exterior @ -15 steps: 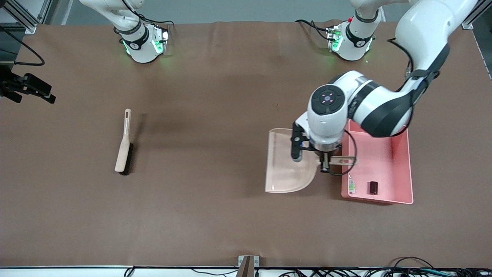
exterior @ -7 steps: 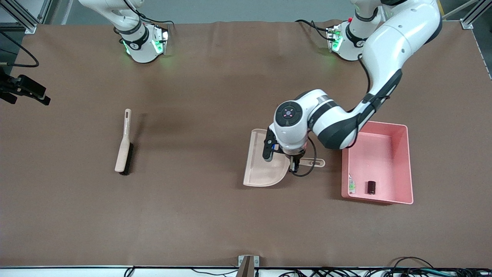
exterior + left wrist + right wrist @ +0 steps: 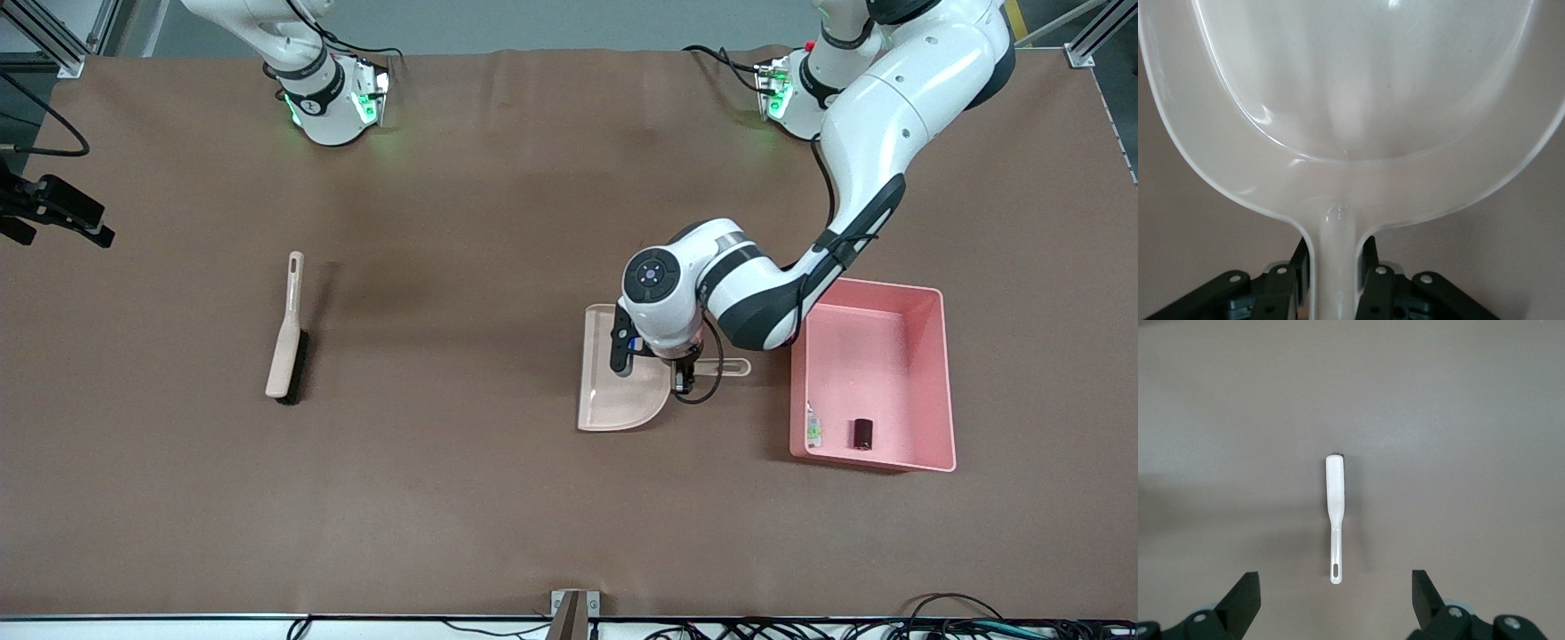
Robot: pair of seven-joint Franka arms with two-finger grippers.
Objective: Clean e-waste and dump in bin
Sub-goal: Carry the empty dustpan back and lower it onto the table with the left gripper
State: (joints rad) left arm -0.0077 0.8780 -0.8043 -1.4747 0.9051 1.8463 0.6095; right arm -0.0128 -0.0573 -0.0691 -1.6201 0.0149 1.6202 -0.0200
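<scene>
My left gripper (image 3: 685,373) is shut on the handle (image 3: 727,366) of the beige dustpan (image 3: 621,391), which is low over the table beside the pink bin (image 3: 889,356), toward the table's middle. In the left wrist view the fingers (image 3: 1369,257) clamp the handle and the pan (image 3: 1358,87) looks empty. The e-waste lies inside the bin at its end nearest the front camera: a white component (image 3: 812,430) and a dark block (image 3: 861,432). My right gripper (image 3: 1335,600) is open, high over the brush (image 3: 1335,500); it is at the left edge of the front view.
The beige brush with dark bristles (image 3: 286,342) lies on the brown table toward the right arm's end.
My left gripper has carried the dustpan away from over the bin's edge toward the table's middle and lowered it. The two pieces stay in the bin. The brush has not moved.
</scene>
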